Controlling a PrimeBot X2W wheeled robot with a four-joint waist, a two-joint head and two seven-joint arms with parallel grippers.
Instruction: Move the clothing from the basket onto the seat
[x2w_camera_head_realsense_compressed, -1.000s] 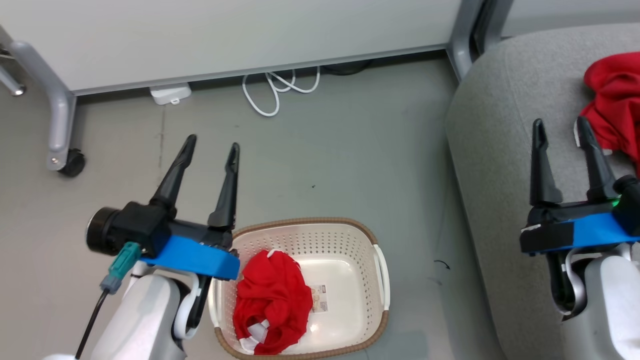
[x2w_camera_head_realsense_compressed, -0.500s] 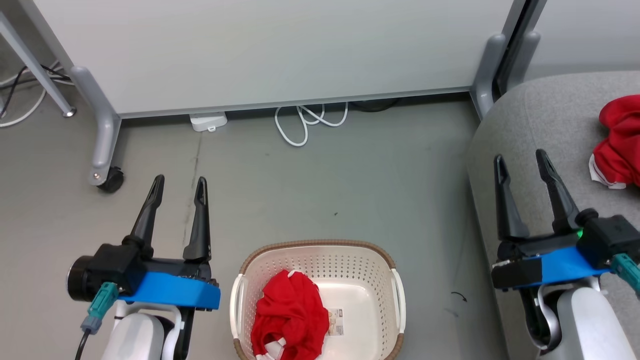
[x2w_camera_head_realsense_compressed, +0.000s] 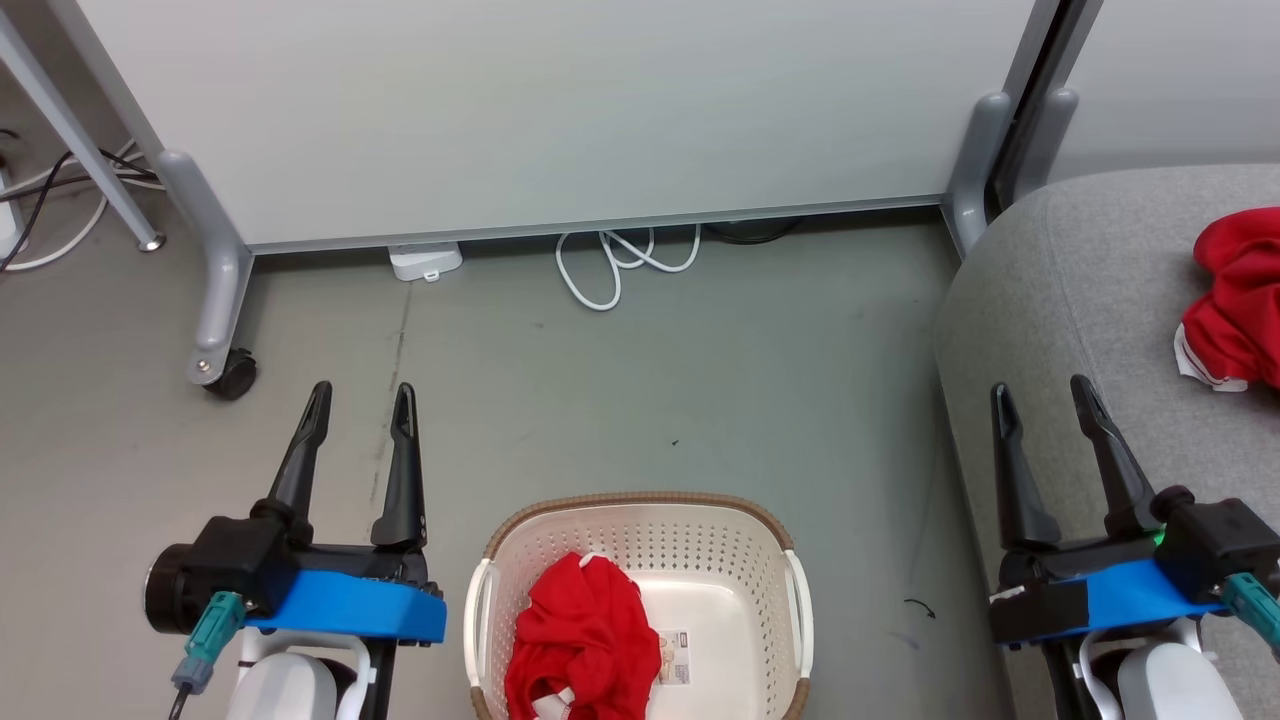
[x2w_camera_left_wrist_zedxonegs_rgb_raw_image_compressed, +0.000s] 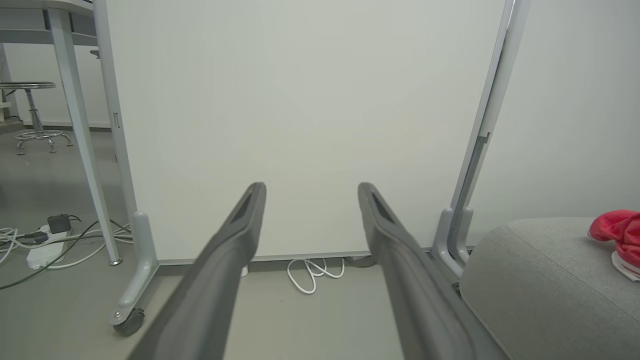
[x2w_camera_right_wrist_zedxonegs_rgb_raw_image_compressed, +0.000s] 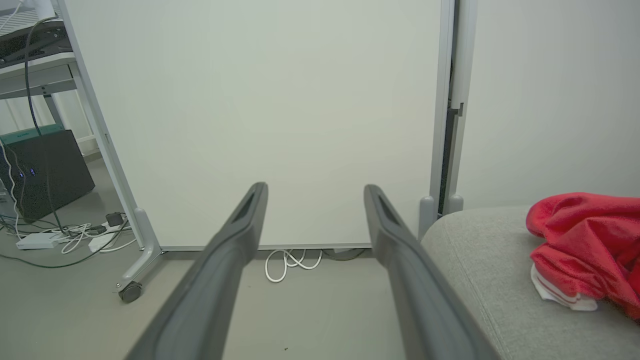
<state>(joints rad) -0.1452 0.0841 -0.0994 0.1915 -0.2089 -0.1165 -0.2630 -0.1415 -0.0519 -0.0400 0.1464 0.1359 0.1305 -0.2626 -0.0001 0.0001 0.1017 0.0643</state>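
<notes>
Left pincer (x2w_camera_head_realsense_compressed: 362, 392) spread, empty, over floor (x2w_camera_head_realsense_compressed: 700, 400) left of basket (x2w_camera_head_realsense_compressed: 640, 500). Right pincer (x2w_camera_head_realsense_compressed: 1040, 388) spread, empty, above near edge of grey seat (x2w_camera_head_realsense_compressed: 1080, 280). One red garment (x2w_camera_head_realsense_compressed: 575, 640) crumpled in basket's left half, beside label sticker (x2w_camera_head_realsense_compressed: 675, 670) on basket bottom; print too small to read. Second red garment (x2w_camera_head_realsense_compressed: 1235, 300), white trim, lies on seat at far right.

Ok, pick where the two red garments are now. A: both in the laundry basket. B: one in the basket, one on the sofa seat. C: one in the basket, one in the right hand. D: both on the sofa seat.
B: one red garment lies in the laundry basket, the other red garment rests on the grey sofa seat.
</notes>
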